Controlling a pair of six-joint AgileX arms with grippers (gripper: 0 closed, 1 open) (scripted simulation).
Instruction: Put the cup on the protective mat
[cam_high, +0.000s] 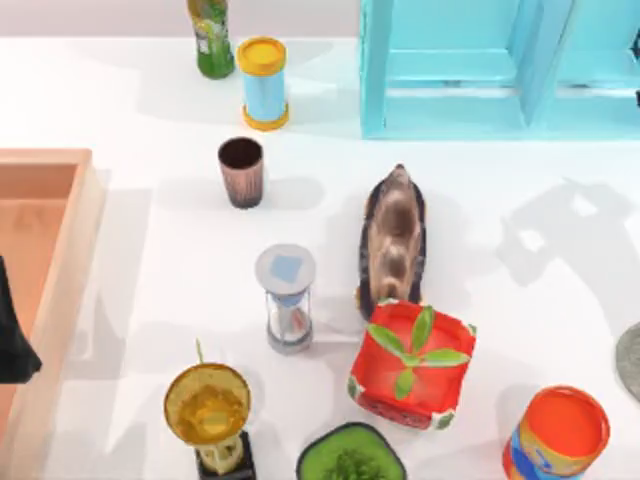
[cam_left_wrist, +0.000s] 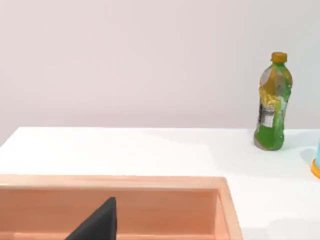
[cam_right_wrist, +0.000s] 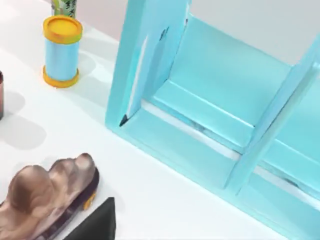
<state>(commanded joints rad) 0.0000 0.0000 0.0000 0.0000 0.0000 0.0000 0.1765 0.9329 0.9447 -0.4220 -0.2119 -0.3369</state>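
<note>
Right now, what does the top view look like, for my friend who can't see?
A pinkish-brown cup stands upright on a white table, far from the grey mat peeking in at the right edge. Between them stand an hourglass and a red plant pot.

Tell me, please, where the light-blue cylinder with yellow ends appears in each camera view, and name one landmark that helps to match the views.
Top view: the light-blue cylinder stands upright near the far edge, right of the green bottle.
Left wrist view: a yellow and blue sliver at the picture's edge, beside that bottle.
Right wrist view: upright on the white table, near the turquoise shelf.
Shared landmark: the green bottle.
</note>
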